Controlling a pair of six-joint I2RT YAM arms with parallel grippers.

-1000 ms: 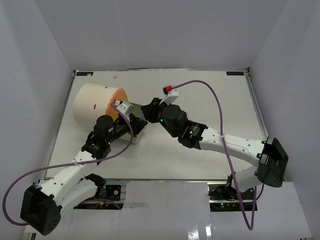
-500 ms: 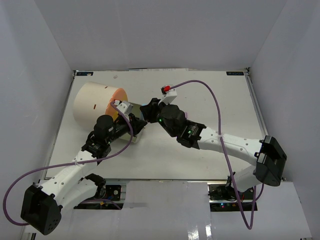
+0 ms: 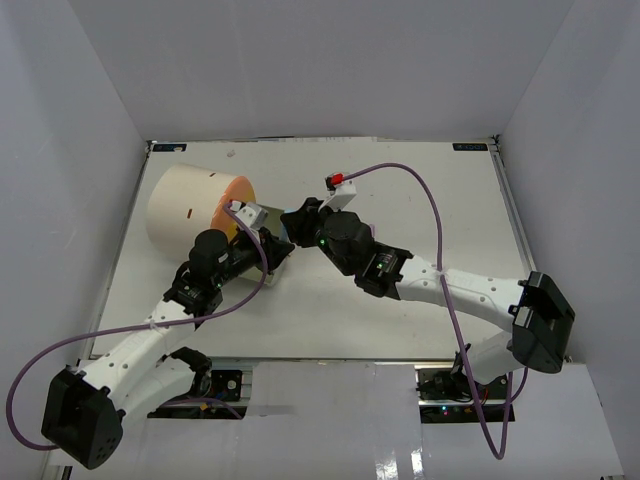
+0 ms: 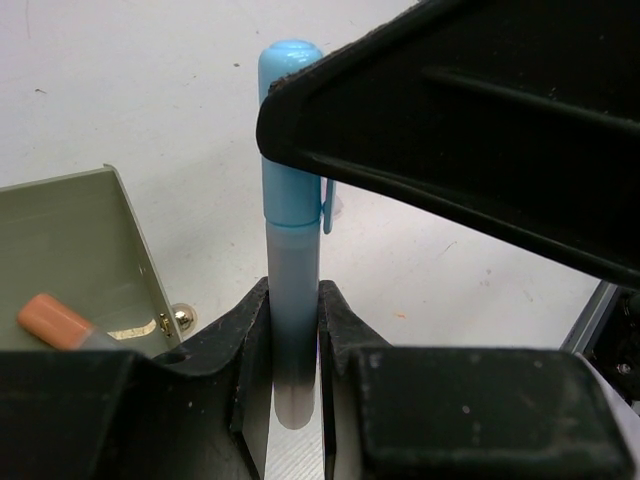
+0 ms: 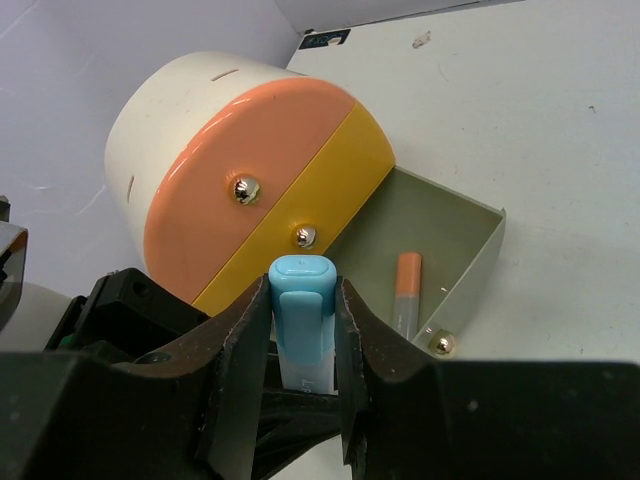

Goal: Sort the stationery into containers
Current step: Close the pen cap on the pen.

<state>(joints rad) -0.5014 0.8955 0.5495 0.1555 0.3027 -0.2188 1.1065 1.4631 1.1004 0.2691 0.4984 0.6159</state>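
counter [image 3: 430, 200]: white, walled on three sides; both arms reach in from the near edge and meet left of centre.
cream cylinder container [image 3: 180, 200]: lying on its side at the far left of the counter, round face turned toward the arms. upper face section orange [image 5: 240, 140], the band below it yellow [image 5: 335, 185].
olive drawer [image 5: 488, 240]: pulled open from the bottom of the face, resting on the counter.
left pincer [image 4: 293, 335]: closed on the pale lower barrel of the blue pen [image 4: 290, 230].
right pincer [image 5: 302, 320]: clamped on the capped end of the same pen, so both hold it, just in front of the container face beside the open drawer.
orange-capped pen [image 5: 408, 285]: lying inside the drawer.
brass knobs: one on the orange section [image 5: 243, 189], one on the yellow [image 5: 305, 236], one on the drawer front [image 5: 441, 343].
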